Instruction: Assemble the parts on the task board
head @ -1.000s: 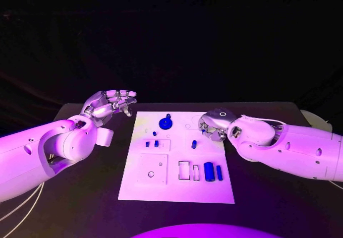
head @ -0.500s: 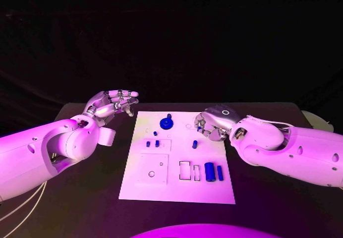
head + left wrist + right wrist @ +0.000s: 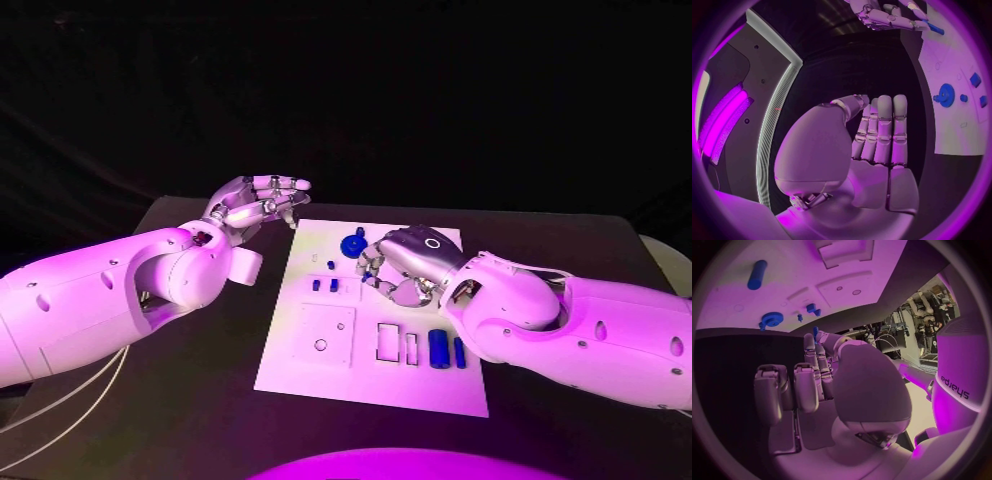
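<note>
Up close, in the right wrist view, we see the fingertips of the right hand closed around a small blue part, whose end just clears them. The left wrist view shows the same piece from the side, jutting out past the curled fingers. In the head view it is little more than a blue speck at the hand's far-left edge, though that view does place the part: it is held above the upper middle of the task board, just this side of the round blue part. The right hand is arched knuckles-up with its fingers bent down toward the plate, and the right arm slants in across the board's near right corner, beside the blue cylinder lying there. From its own wrist we see the left hand with its fingers straight and side by side, the thumb folded alongside, holding nothing. From the head view it hangs off the board, over the black table by the board's far left corner, fingers loosely curved, on the end of the left arm.
</note>
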You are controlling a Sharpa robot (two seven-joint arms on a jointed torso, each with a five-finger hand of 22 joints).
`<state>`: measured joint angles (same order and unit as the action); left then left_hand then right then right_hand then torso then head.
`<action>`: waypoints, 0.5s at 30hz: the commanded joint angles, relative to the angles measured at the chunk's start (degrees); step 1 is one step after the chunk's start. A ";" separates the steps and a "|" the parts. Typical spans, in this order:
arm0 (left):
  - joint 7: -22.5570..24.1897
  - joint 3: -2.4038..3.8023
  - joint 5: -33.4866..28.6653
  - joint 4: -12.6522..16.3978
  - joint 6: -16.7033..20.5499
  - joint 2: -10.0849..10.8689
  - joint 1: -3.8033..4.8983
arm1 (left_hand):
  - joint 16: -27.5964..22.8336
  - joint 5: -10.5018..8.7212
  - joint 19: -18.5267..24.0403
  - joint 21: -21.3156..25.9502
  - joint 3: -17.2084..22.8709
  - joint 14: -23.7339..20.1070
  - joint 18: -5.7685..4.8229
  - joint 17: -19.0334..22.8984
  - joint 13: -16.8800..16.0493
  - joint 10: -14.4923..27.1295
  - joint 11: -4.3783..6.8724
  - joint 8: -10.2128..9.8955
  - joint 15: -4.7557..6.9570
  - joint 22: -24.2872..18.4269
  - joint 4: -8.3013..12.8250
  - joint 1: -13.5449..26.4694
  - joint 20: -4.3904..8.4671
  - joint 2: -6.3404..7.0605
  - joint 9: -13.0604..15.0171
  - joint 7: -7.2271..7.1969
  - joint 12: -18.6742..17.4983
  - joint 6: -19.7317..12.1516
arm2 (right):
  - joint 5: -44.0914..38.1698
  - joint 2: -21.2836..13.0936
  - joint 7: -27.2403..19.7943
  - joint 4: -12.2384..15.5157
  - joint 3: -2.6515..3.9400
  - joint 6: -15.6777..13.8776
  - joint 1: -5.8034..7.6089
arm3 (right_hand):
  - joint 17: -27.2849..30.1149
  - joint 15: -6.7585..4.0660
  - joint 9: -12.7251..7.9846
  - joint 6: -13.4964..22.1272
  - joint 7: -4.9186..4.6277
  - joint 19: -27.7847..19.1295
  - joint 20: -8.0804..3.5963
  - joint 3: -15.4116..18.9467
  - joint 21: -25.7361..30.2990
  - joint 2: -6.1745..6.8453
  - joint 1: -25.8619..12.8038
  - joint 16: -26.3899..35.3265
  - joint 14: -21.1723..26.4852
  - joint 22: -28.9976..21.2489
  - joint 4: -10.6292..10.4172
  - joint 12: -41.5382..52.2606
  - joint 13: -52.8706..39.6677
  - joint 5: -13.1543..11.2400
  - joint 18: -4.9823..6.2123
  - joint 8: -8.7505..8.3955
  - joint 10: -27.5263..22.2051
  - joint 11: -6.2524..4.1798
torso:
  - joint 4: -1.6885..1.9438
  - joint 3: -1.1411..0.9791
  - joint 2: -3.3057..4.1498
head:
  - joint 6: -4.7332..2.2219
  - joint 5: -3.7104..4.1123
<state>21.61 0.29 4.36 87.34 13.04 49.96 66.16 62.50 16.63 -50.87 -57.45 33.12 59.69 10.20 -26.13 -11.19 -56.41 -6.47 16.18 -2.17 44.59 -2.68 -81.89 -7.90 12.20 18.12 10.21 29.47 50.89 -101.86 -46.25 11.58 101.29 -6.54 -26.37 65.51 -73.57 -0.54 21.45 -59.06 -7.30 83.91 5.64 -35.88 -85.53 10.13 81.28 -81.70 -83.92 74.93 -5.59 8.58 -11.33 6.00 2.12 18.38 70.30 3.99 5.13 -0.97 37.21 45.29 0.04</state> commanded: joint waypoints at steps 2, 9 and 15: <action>0.31 0.03 -0.24 -0.02 -0.88 -0.52 -0.02 | -0.32 0.12 0.02 -0.12 0.06 -0.27 0.38 0.07 -0.08 0.39 0.02 -0.08 -0.05 0.07 0.26 -0.43 0.36 -0.13 0.00 0.37 0.30 -0.10 | 1.62 2.36 -2.23 -1.64 -0.27 0.40 -1.71 | 0.12 -0.29 0.04 -0.33 -0.21 3.81 -0.41 -0.01 -0.02 0.08 -0.32 -0.02 -2.70 12.94 0.30 -0.26 0.01 0.41 -1.03 0.09 0.34 -0.48 | 0.19 0.16 -0.08 | 0.55 -1.37; 0.16 0.01 -0.24 -0.08 -0.89 -1.03 -0.01 | -0.32 0.11 0.02 -0.13 0.05 -0.27 0.38 0.08 -0.09 0.40 0.01 -0.08 -0.06 0.08 0.25 -0.42 0.36 -0.12 0.00 0.37 0.32 -0.10 | 2.02 5.38 -2.99 -4.16 -0.49 1.51 -4.12 | 0.19 -0.27 0.06 -0.25 -0.26 3.76 -0.41 -0.03 0.07 0.08 -0.38 0.01 -2.69 12.90 0.37 -0.35 0.03 0.56 -1.01 0.05 0.31 -0.45 | 0.03 0.11 0.02 | 0.93 -2.63; 0.10 0.00 -0.24 -0.08 -0.94 -1.22 -0.01 | -0.32 0.11 0.02 -0.13 0.05 -0.27 0.38 0.08 -0.09 0.40 0.01 -0.08 -0.06 0.08 0.25 -0.42 0.36 -0.12 0.00 0.37 0.32 -0.10 | 2.06 6.64 -2.95 -5.57 -0.69 2.91 -4.96 | 0.16 -0.26 0.07 -0.21 -0.28 3.77 -0.41 -0.02 0.06 0.07 -0.44 0.00 -2.70 12.91 0.40 -0.41 0.03 0.62 -1.01 0.04 0.30 -0.42 | -0.03 0.08 0.01 | 1.27 -2.92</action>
<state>21.52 0.25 4.36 87.18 13.01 48.87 66.15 62.50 16.63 -50.87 -57.45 33.12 59.69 10.21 -26.14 -11.18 -56.41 -6.46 16.18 -2.18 44.58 -2.68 -81.89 -7.90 12.20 18.11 10.21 29.47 50.89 -99.88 -39.74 9.44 95.88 -7.22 -25.32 60.66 -73.43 -0.53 21.42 -59.24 -7.49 83.91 5.64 -35.88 -85.53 10.14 81.28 -81.70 -83.93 74.92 -5.59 8.36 -11.25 6.44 2.12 18.16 70.47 3.99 5.16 -0.86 37.21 46.38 -2.67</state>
